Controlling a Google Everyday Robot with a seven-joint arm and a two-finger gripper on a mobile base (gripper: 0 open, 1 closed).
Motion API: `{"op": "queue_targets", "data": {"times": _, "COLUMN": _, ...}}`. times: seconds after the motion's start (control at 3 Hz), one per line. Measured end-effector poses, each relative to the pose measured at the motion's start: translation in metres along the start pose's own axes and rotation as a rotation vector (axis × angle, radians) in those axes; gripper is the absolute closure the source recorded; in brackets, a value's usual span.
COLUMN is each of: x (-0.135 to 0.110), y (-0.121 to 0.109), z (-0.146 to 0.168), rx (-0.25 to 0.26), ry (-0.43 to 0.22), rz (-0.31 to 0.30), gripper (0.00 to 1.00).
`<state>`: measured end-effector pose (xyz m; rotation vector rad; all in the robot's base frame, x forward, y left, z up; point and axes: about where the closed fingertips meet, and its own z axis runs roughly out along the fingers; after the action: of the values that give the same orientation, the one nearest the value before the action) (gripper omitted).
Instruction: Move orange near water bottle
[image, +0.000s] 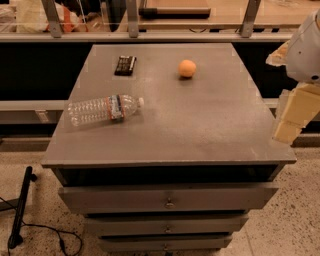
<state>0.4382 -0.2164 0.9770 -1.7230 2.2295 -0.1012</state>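
Grey metal cabinet (115, 197): clear ribbed water bottle (102, 109) lying flat, round orange (187, 68) well apart, unmoved; cream gripper (292, 117) parked beside right edge, open and empty

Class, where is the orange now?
The orange sits near the table's far edge, right of the black object; the bottle lies nearer left. The gripper hangs beside its right edge.

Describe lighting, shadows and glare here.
Camera view: dim, warm light; the orange casts a small shadow at its base; a pale sheen crosses the table; the water bottle glints faintly; the tool, beyond the table's right edge, is brightly lit.
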Motion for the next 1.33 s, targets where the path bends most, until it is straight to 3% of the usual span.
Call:
{"op": "queue_targets", "data": {"times": 0.67, "x": -0.001, "y": -0.005, "z": -0.001, "rx": 0.011, "ry": -0.015, "rz": 0.008, "gripper": 0.0}}
{"op": "queue_targets", "data": {"times": 1.0, "x": -0.001, "y": -0.038, "z": 0.012, "rx": 0.021, "ry": -0.094, "rz": 0.045, "gripper": 0.0}}
{"op": "queue_targets", "data": {"times": 1.33, "x": 0.005, "y": -0.088, "z": 0.034, "rx": 0.04, "ry": -0.245, "rz": 0.12, "gripper": 0.0}}
